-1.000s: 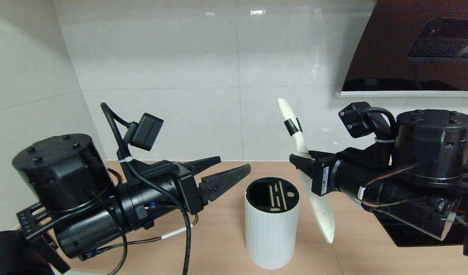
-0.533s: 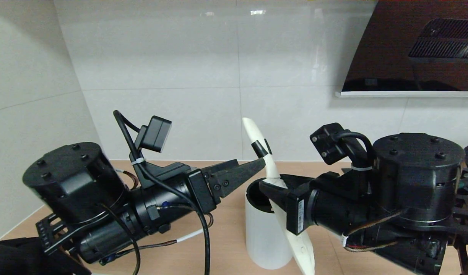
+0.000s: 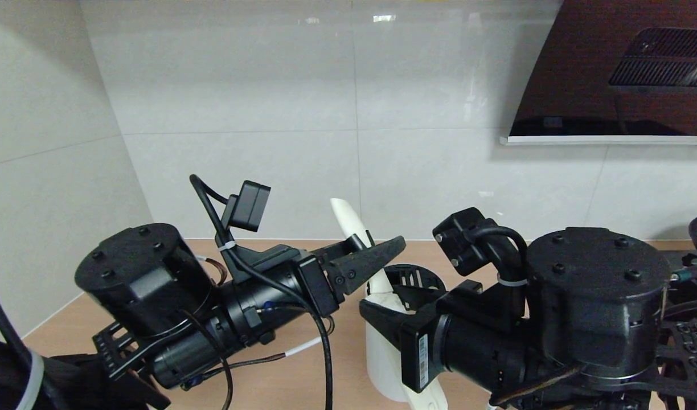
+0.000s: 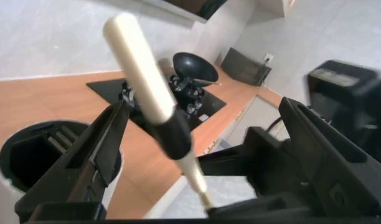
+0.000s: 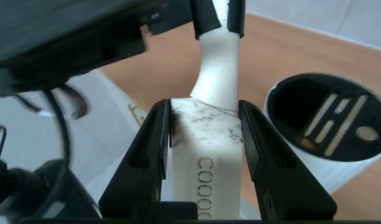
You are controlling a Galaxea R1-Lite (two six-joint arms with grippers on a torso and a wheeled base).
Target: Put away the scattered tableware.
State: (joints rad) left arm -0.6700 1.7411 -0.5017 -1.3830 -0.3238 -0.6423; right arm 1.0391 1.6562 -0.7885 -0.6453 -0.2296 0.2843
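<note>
Gripping tool (right): closed on the wide middle of the white utensil, one finger on each narrow edge; it hangs just in front of the holder, level with its rim.
White utensil: tilted, with the handle rising above the holder's rim toward the wall; the lower part crosses in front of the holder's wall, and its tip is cut off from sight. A black band wraps the handle partway up.
Holder: white ribbed cylinder, upright on the tabletop, with a black slotted insert in its mouth. In the right wrist view it sits beside the utensil, not around it.
Left tool: open, just above the holder's rim. Its two fingers straddle the utensil's handle near the black band; I cannot tell whether either finger touches it.
Cooktop: a flat black panel in the tabletop beyond the holder, carrying a dark pan.
Range hood: dark, high on the tiled wall, up and to the right of the holder.
</note>
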